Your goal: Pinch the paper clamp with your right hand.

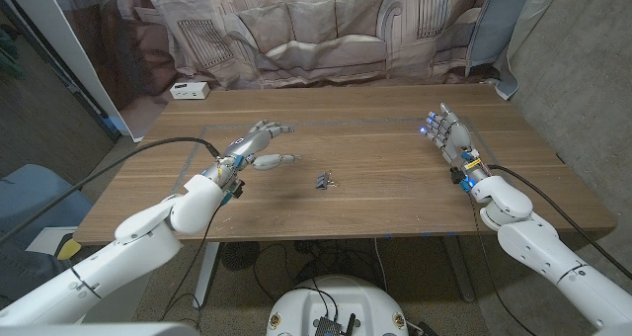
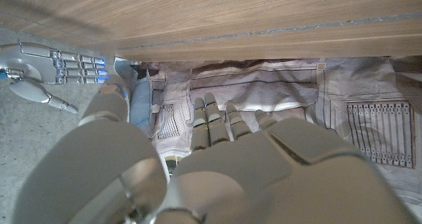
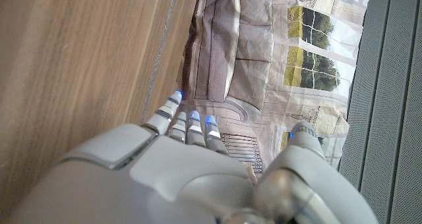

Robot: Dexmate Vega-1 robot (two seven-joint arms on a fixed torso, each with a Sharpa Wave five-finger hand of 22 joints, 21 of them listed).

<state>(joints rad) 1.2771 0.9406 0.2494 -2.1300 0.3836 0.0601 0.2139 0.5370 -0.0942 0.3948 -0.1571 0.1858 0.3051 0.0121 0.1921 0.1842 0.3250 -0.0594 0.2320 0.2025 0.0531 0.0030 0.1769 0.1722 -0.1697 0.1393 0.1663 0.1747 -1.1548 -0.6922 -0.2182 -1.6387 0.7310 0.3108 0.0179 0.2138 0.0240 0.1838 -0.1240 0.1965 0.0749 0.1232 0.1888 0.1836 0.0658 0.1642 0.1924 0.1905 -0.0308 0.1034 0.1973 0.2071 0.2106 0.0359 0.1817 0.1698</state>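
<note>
Meanwhile the paper clamp (image 1: 325,182) lay mid-frame between the left hand (image 1: 259,144) and right hand (image 1: 446,134), both spread and empty.

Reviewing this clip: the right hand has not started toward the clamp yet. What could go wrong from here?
1. The small dark metal paper clamp lies low on the wooden table, far from the open right hand; its fingers may nudge it away rather than pinch it.
2. The open left hand, nearer the clamp, is moving, so a wide sweep could crowd it.
</note>
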